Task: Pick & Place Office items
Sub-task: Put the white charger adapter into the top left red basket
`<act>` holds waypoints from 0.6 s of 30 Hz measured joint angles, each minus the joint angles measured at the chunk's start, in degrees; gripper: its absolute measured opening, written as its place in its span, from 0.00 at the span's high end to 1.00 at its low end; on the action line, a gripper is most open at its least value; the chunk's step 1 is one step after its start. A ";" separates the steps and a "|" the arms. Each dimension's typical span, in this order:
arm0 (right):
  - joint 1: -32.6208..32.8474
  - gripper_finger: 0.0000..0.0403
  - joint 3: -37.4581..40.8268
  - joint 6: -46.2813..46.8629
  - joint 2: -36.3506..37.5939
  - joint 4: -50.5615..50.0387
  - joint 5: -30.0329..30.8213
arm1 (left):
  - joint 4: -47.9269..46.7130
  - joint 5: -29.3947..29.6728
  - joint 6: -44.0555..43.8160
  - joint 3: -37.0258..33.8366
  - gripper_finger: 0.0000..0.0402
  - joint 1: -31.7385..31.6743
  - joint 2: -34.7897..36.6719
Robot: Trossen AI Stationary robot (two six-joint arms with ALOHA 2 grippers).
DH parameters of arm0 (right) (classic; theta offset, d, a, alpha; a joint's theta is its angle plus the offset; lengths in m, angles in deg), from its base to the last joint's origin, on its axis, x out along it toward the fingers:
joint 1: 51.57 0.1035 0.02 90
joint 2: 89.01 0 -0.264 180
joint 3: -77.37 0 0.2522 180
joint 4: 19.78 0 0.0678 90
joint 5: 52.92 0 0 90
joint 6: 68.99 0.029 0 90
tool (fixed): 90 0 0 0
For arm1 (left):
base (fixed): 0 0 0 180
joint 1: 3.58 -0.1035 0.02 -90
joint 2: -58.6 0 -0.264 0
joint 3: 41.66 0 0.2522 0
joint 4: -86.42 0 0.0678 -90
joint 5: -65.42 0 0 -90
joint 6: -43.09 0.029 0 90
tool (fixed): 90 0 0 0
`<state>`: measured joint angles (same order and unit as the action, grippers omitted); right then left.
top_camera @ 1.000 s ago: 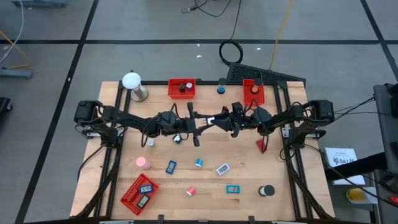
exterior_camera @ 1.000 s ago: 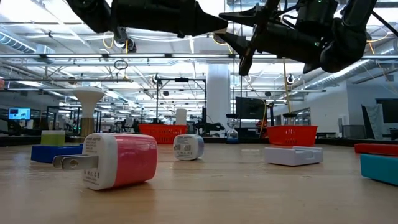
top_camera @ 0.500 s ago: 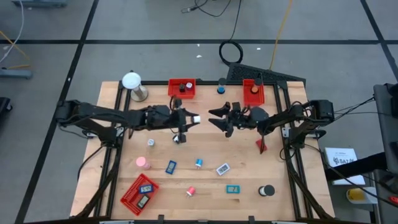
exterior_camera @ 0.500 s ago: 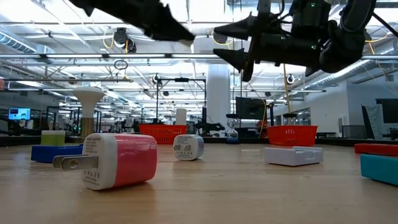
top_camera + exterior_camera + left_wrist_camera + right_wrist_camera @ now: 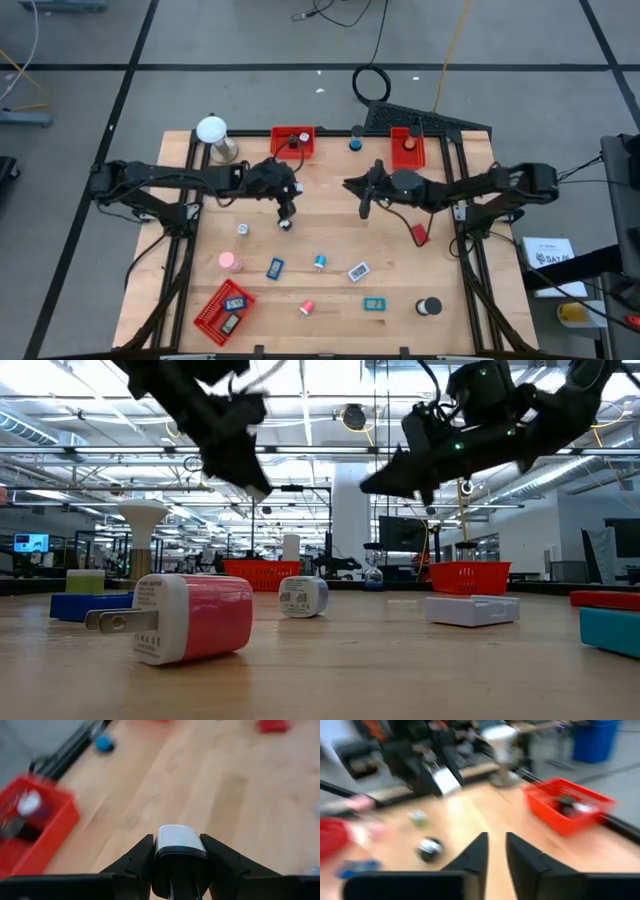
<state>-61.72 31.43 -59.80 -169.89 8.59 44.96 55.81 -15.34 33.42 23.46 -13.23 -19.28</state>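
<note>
- Left wrist view: a white-topped charger is pinched by the left end effector, above the bench near the red tray.
- A slip could be caused by the narrow pinch.
- Right end effector, nearly pressed together, hangs empty nearby; a clash is possible.
</note>
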 joint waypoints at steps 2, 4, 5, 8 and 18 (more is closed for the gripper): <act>1.00 0.97 0.02 -2.41 2.81 -6.68 4.71 | -3.19 -2.49 -1.92 0.81 0.66 -2.89 -2.03; 1.94 0.99 0.02 -4.36 4.93 -11.17 8.15 | -4.82 -5.19 -2.58 1.89 0.66 -5.53 -4.60; 2.27 0.98 0.02 -4.80 5.68 -12.74 9.28 | -6.27 -6.18 -2.54 2.46 0.66 -6.63 -6.09; 2.90 0.96 0.04 -5.39 7.21 -15.55 10.33 | -9.37 -6.91 -1.94 4.39 0.66 -9.23 -11.01; 4.67 1.00 0.04 -7.54 6.86 -15.38 10.31 | -19.49 -8.16 -1.01 13.32 0.66 -13.13 -24.54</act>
<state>-57.05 31.47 -67.34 -163.03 -6.79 55.27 36.32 -23.50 32.42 36.78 -26.36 -43.81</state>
